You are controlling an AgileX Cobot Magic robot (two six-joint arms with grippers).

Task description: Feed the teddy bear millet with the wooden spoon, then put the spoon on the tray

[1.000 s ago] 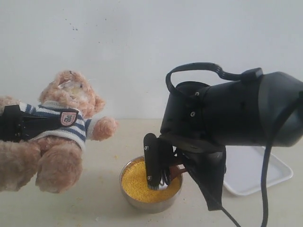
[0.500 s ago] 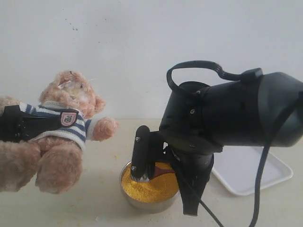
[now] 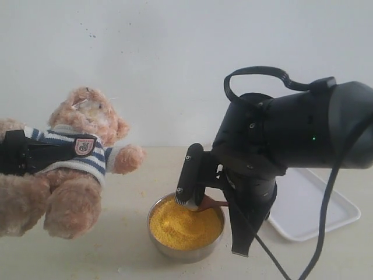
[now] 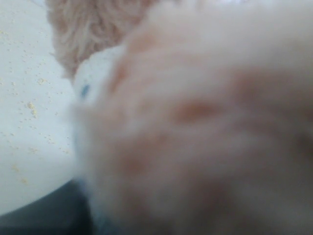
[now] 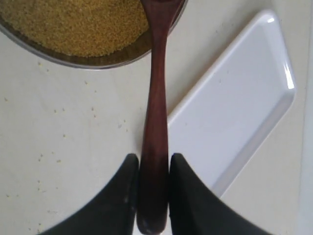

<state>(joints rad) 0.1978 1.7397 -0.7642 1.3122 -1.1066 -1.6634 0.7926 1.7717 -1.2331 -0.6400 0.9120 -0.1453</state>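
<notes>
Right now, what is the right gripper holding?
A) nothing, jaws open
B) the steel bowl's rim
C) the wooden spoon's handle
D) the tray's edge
C: in the right wrist view the right gripper is closed on the handle of the wooden spoon, whose bowl end reaches over the millet.

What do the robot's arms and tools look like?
The right arm is a bulky matte black shell with a looping black cable and a small green light. The right tool has two smooth black rounded fingers. The left tool is black too.
</notes>
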